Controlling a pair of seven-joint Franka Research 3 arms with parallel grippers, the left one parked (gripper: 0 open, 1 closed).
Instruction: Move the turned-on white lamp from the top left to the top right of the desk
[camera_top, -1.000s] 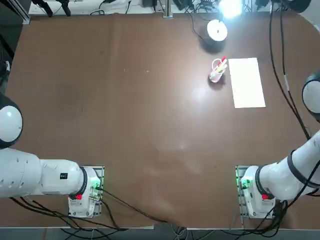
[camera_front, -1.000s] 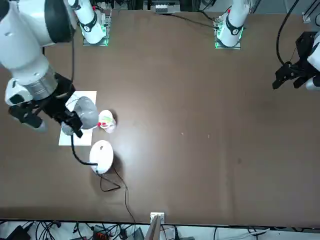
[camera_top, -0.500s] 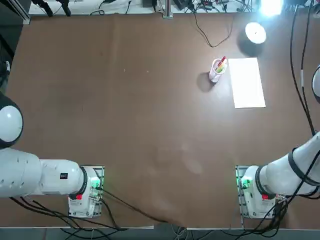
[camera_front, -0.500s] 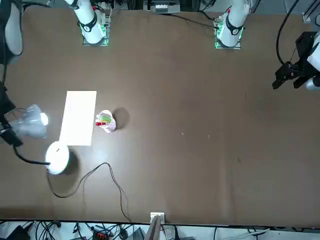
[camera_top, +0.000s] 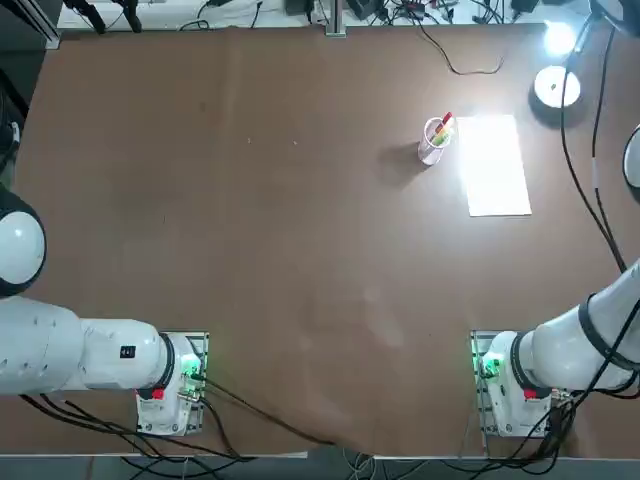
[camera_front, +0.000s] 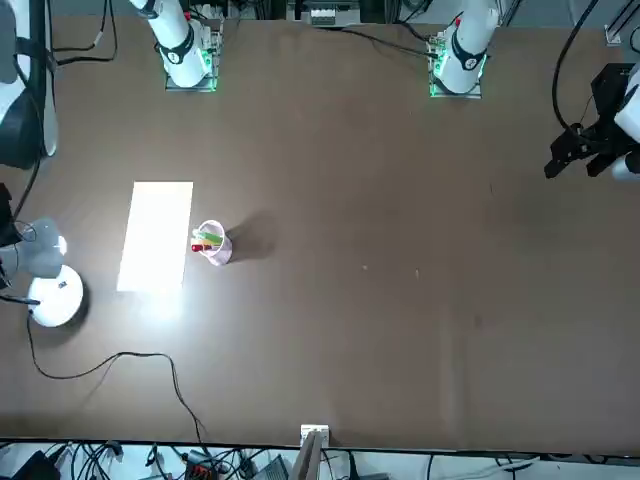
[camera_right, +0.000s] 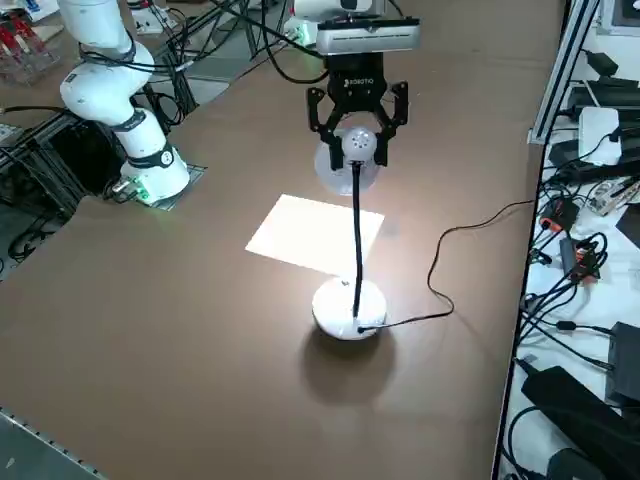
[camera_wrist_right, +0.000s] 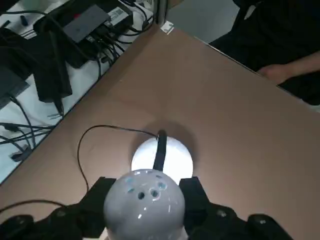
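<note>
The white lamp is lit at the far right corner of the brown desk (camera_top: 250, 250). Its round base (camera_top: 557, 87) is beside the paper's far end, and the glowing head (camera_top: 558, 38) is just beyond it. My right gripper (camera_right: 357, 125) hangs above the base (camera_right: 349, 308), shut on the rounded head (camera_right: 357, 146). The black neck (camera_right: 357, 235) runs down from it. In the wrist view both fingers (camera_wrist_right: 99, 199) press the head (camera_wrist_right: 145, 200) over the bright base (camera_wrist_right: 161, 155). The base hangs clear of the desk. The thin black cord (camera_front: 110, 360) trails behind it.
A white paper sheet (camera_top: 493, 165) lies near the lamp, with a clear cup of red-tipped pens (camera_top: 435, 140) on its other side. Cables and power strips (camera_right: 580, 250) crowd the strip past the desk's far edge. A person's hand (camera_wrist_right: 272, 73) rests at the desk's edge.
The gripper has carried the lamp rightward along the far edge, from beside the pen cup to beyond the paper at the right corner. The cord has dragged after it.
</note>
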